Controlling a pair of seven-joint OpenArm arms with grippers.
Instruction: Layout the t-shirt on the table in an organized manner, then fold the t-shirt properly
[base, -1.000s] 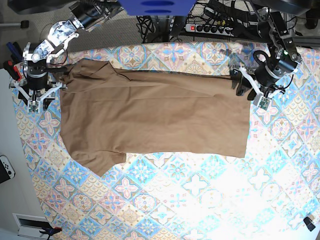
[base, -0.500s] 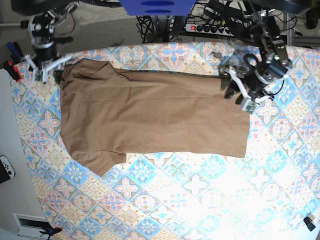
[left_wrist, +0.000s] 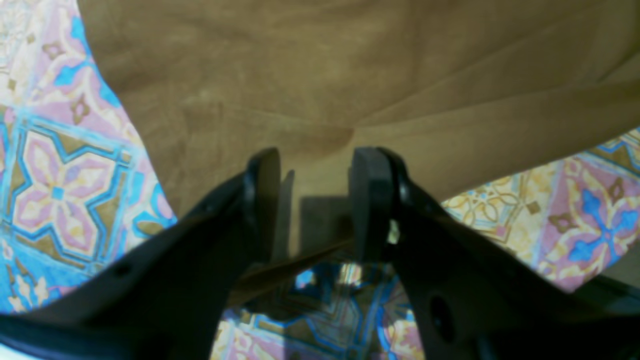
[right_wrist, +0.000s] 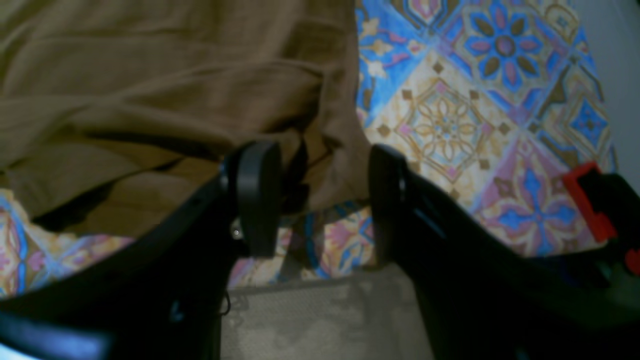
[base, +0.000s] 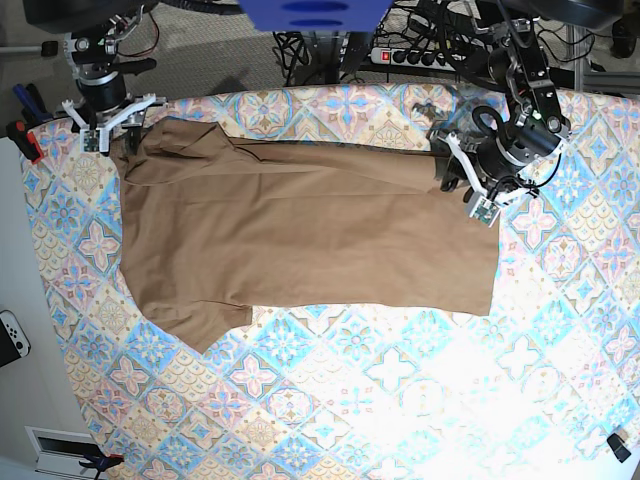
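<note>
Where the scene begins at left, right hand (base: 122, 140): fingers parted with a gap between them, poised at the bunched far left corner of the t-shirt (base: 300, 235); contact with the fabric cannot be told. Item, across the middle: one t-shirt, tan-brown, spread on the patterned worktop (base: 370, 400), rumpled and folded over along its far left edge, smoother toward the right, one sleeve-like flap pointing near at the near left. Item, at right: left hand (base: 468, 185), fingers likewise parted, over the garment's far right corner, nothing visibly gripped.
</note>
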